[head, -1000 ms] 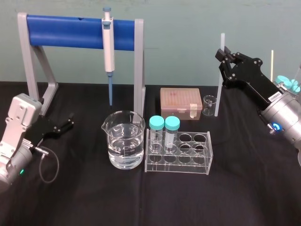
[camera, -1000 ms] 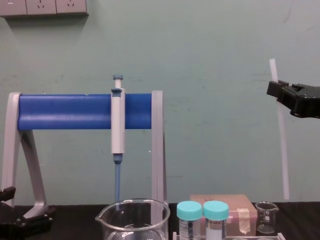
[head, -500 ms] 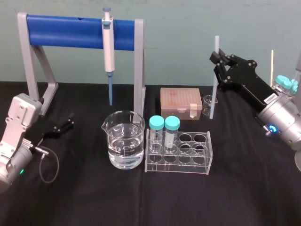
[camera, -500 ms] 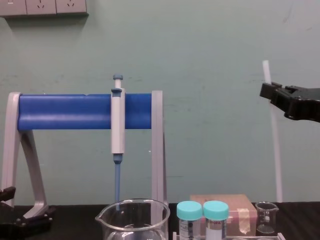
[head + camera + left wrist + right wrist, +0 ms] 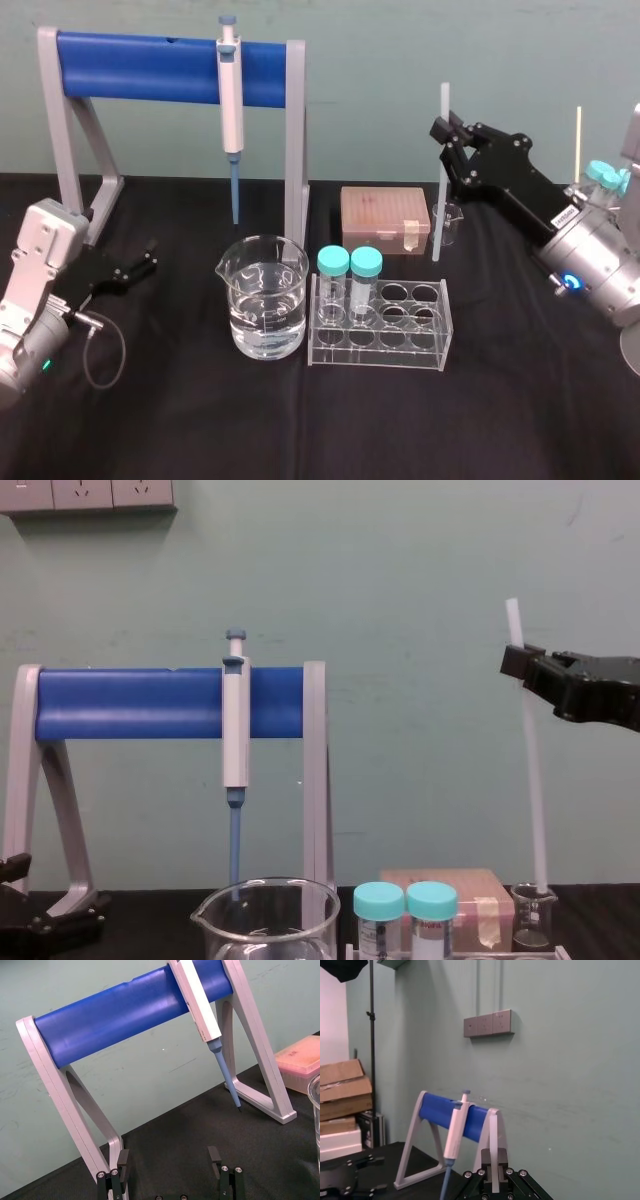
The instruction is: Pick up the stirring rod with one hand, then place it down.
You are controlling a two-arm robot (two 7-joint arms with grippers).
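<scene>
The stirring rod (image 5: 438, 210) is a thin translucent white stick, held nearly upright at the back right of the table. My right gripper (image 5: 444, 133) is shut on its upper part, with a short length sticking out above the jaws. In the chest view the stirring rod (image 5: 532, 780) hangs down from the right gripper (image 5: 516, 661), and its lower end reaches the mouth of a small glass beaker (image 5: 533, 916). The right wrist view shows the stirring rod (image 5: 494, 1172) pinched between the fingers. My left gripper (image 5: 148, 258) rests open at the table's left, nothing between its fingers (image 5: 215, 1158).
A blue-and-white pipette (image 5: 230, 95) hangs on a blue-barred stand (image 5: 140, 65). In front stand a large beaker of water (image 5: 263, 310) and a clear tube rack (image 5: 380, 322) with two teal-capped tubes. A pink tip box (image 5: 384, 220) sits beside the small beaker (image 5: 449, 225).
The right gripper has carried the rod leftward. The rod's lower end has moved from just right of the small beaker to its mouth. The left arm has not moved.
</scene>
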